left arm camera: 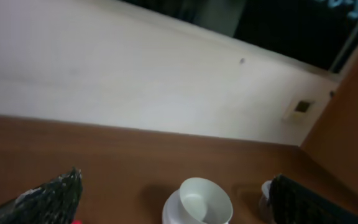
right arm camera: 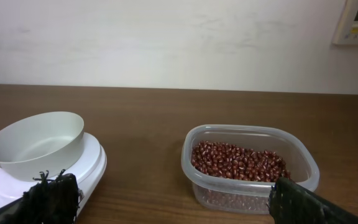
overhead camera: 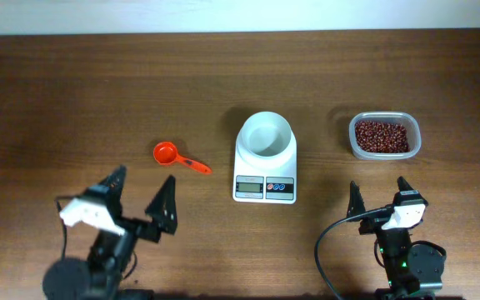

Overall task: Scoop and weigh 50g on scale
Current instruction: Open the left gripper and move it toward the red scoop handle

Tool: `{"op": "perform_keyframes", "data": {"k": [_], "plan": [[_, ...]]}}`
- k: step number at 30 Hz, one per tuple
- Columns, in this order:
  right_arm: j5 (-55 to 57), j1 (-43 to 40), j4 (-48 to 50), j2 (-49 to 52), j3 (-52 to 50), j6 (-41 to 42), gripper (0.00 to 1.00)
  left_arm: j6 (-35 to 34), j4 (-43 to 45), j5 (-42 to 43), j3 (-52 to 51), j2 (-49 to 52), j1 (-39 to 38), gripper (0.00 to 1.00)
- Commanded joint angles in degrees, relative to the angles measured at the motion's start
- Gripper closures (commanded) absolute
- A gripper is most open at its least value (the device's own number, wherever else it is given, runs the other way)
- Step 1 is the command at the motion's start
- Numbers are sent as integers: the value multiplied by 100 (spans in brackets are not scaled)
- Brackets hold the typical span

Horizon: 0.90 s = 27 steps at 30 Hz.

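scale (overhead camera: 265, 158) at centre, beans (overhead camera: 382, 136) in tub (overhead camera: 352, 142), scoop (overhead camera: 167, 152) lying left

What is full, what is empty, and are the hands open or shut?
scale: its bowl is empty.
tub: no lid on, holds the beans.
orange scoop: empty, lying flat.
left hand: open, holding nothing.
right hand: open, holding nothing.

See orange scoop (overhead camera: 180, 159) flat on brown wood table (overhead camera: 98, 83), handle pointing right; clear plastic tub (right arm camera: 300, 163) well apart, far right.
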Motion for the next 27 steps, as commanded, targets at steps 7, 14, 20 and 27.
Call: {"op": "perform_keyframes", "data": {"k": [7,14,20,27], "plan": [[50,33,-15,-59,-42,26,1,162,-901,-385,1635,2575,-24,1],[50,33,-15,-59,-42,26,1,157,-1189,-308,1982,3928,-24,1],[50,33,-15,-59,-42,26,1,157,-1211,26,1980,4719,-24,1],[50,33,-17,-59,-42,26,1,155,-1228,-780,1980,5501,-22,1]]}}
